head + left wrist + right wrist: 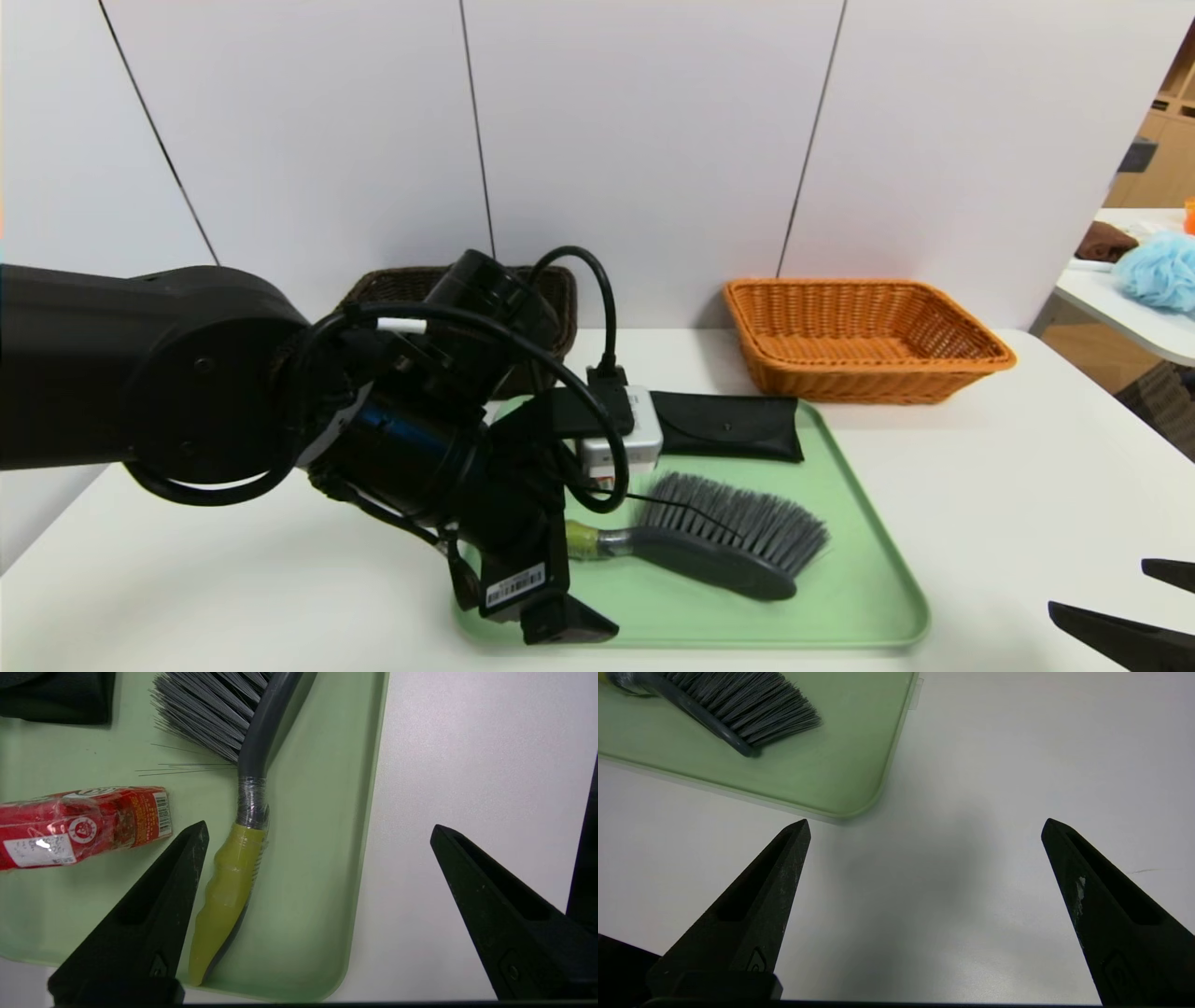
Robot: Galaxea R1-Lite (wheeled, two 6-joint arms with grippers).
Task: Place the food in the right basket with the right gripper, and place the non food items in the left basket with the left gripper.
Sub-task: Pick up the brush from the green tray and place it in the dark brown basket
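Three of the task's things lie on the green tray [873, 597]: a red carton [117, 826], a grey brush [714, 562] with an olive-green handle, and a black pouch [738, 427]. Taking the tray's middle as the centre of a clock with twelve at the far side, the pouch lies flat at twelve, its snap flap closed. The brush lies across the middle, handle pointing to nine, bristles toward the far side and three. The carton is at about ten, beside the brush handle; in the head view the left arm [401, 448] hides most of it.

The left gripper [320, 830] is over the tray's near left part, around eight, jaws wide open and gripping nothing. Seen from its wrist, the brush handle shows between the fingertips. The right gripper [926, 828] is off the tray at about four, also wide open and holding nothing, with bare white table [924, 905] beneath.

Both baskets stand beyond the tray: the dark brown basket [401, 282] at about eleven, partly behind the left arm, and the orange basket [868, 364] between one and two.
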